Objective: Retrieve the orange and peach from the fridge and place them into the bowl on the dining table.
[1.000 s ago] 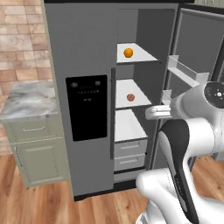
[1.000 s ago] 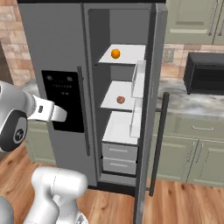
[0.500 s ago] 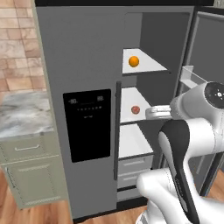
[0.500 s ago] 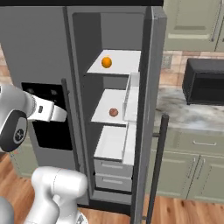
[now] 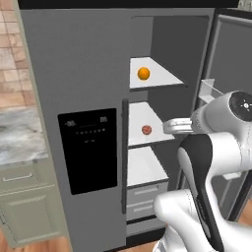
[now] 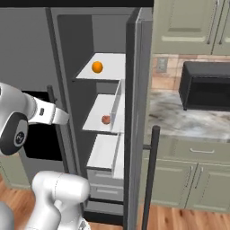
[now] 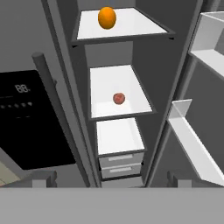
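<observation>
The fridge point(image 5: 83, 64) stands with its right door swung open and its white shelves showing. On the top shelf rests the orange point(image 5: 143, 73) point(image 6: 97, 67) point(image 7: 106, 17). One shelf lower lies the peach point(image 5: 146, 130) point(image 6: 106, 119) point(image 7: 118, 98). My gripper point(image 7: 112, 178) is open and empty, its two dark fingertips point(image 7: 43, 178) spread wide. It hovers outside the compartment at about the peach's height point(image 5: 170, 126), well short of both fruits. The bowl and the dining table are out of view.
The closed left door carries a black dispenser panel point(image 5: 88, 147) and a long dark handle point(image 5: 124, 157). The open door point(image 6: 139, 112) holds white bins point(image 7: 197, 144). Two drawers point(image 5: 145, 197) sit under the shelves. A microwave point(image 6: 206, 85) stands on the marble counter point(image 6: 188, 119) to the right.
The whole picture has grown and shifted, so the base has driven closer to the fridge. The fruits lie where they were and the gripper stays open.
</observation>
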